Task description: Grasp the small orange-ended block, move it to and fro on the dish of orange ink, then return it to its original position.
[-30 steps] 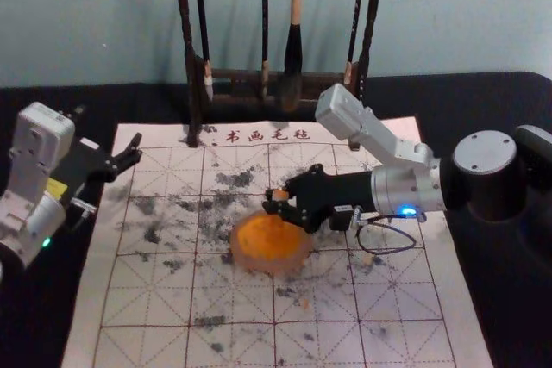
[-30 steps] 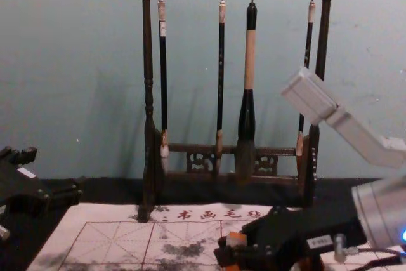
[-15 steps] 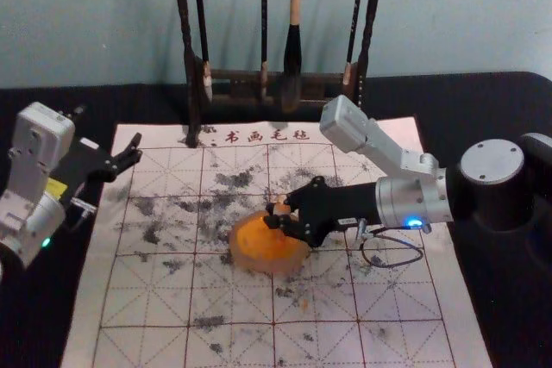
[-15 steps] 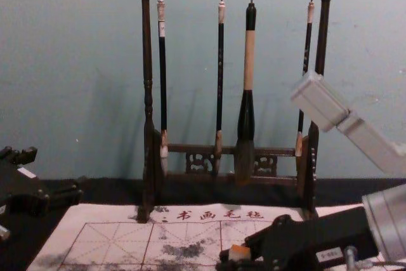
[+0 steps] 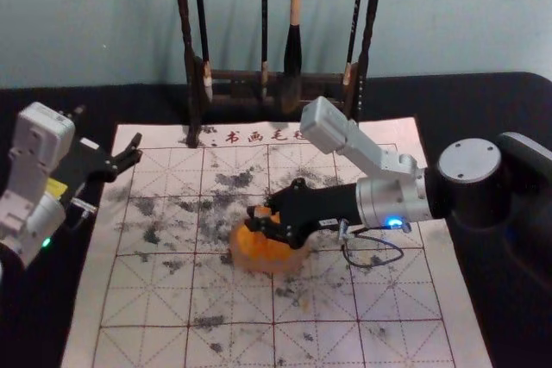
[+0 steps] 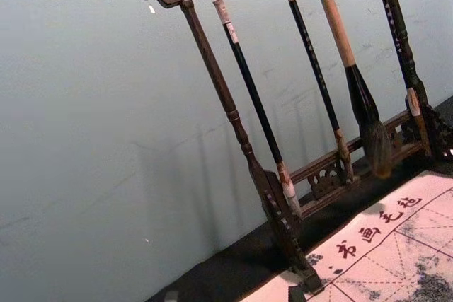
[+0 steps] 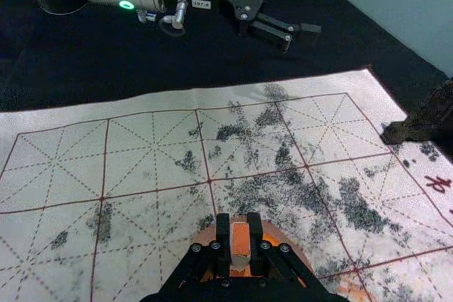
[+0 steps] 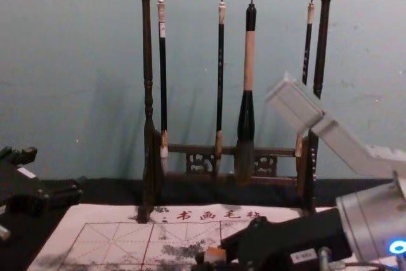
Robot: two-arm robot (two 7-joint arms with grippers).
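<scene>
My right gripper reaches over the orange ink dish in the head view, shut on the small orange-ended block. The right wrist view shows the block upright between the pads of the right gripper, with the dish behind and below it. An orange end of the block faces up in the chest view. Its lower end is hidden, so contact with the ink cannot be told. The left gripper is parked open off the mat's left edge.
A dark wooden rack with several hanging brushes stands behind, its feet on the far edge of the mat. The gridded calligraphy mat carries grey ink smudges and lies on a black tablecloth.
Over the dish, my right gripper first shifted slightly right and nearer, then moved left with the block still held. The left arm stayed where it was.
</scene>
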